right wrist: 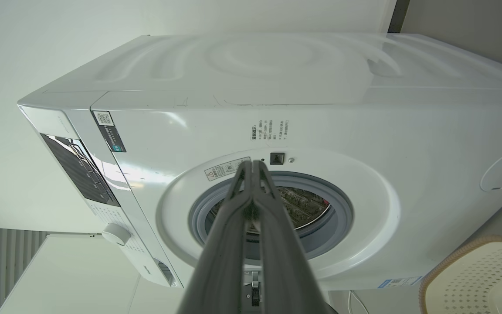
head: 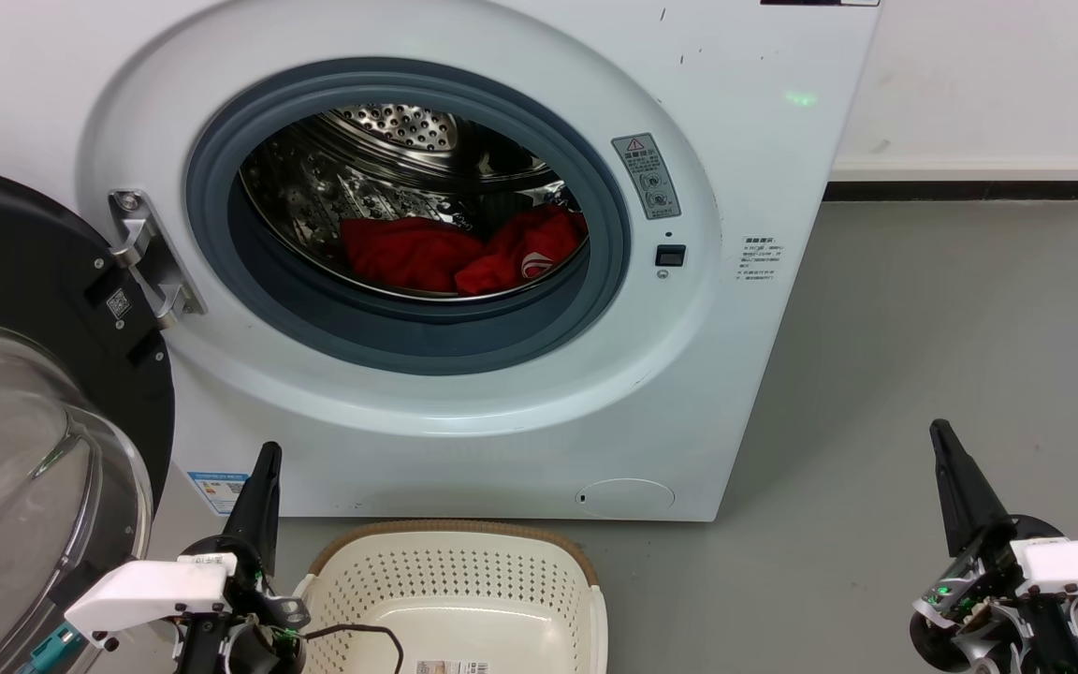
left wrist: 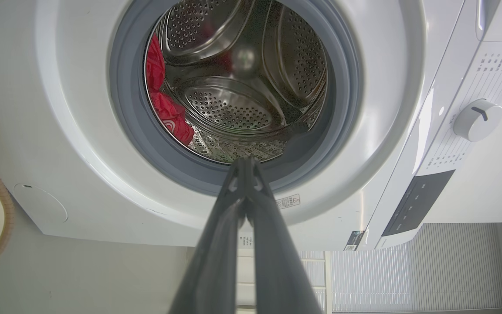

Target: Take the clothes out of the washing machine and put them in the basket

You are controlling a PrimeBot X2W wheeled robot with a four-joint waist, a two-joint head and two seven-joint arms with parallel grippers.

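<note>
Ahead of both grippers: washing machine (head: 689, 374), door (head: 34, 281) swung open beside the left gripper (head: 268, 454).
Clothes (head: 427, 255): in the drum (head: 389, 126), heap lying crosswise, white logo (head: 536, 266) facing out; back part hidden.
Basket (head: 450, 532): between the grippers, near end cut off.
Left gripper: fingers (left wrist: 273, 244) pressed together, empty.
Right gripper (head: 939, 431): likewise closed, empty.

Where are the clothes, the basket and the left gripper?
clothes (head: 413, 255): head view, middle of the left-hand red garment.
basket (head: 450, 569): head view, perforated far wall.
left gripper (head: 268, 454): head view, tips of its closed fingers.
</note>
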